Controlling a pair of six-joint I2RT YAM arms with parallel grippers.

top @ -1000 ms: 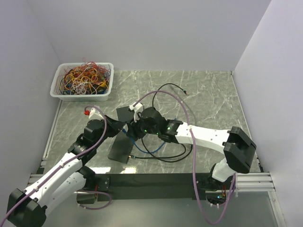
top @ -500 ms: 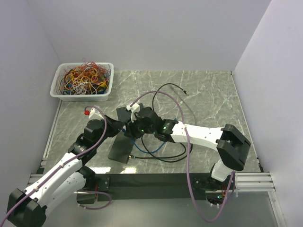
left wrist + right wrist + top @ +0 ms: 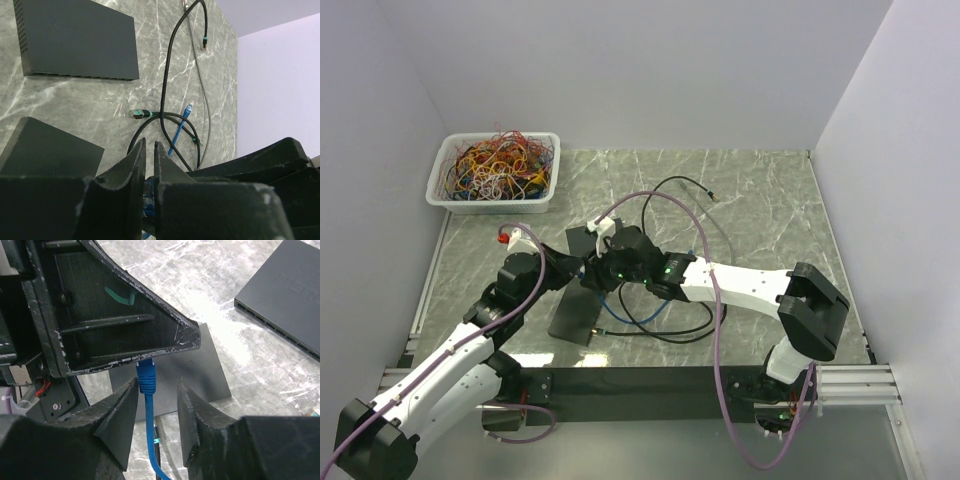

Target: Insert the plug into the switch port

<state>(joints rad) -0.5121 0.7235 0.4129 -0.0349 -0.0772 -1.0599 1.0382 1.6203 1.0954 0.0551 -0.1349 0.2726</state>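
The blue plug (image 3: 147, 375) hangs upright on its blue cable, its tip hidden behind a finger (image 3: 125, 325) of my left gripper (image 3: 149, 142). That gripper is shut on the plug (image 3: 145, 192), and blue shows deep between its jaws. My right gripper (image 3: 158, 381) is open around the plug's boot, with the left pad close against it and a gap on the right. In the top view both grippers (image 3: 582, 268) (image 3: 600, 270) meet above the nearer switch (image 3: 576, 312). A second switch (image 3: 583, 240) lies just behind, and its row of ports (image 3: 272, 322) shows in the right wrist view.
Loose black and grey cables (image 3: 670, 320) coil on the marble table to the right of the switches, and one black cable (image 3: 682, 183) loops toward the back. The blue cable's other plug (image 3: 189, 106) lies among them. A white bin (image 3: 438, 195) of tangled wires stands at the back left.
My right arm has moved a little left, up to the left gripper. Its jaws have narrowed around the blue plug. The left arm has stayed still.
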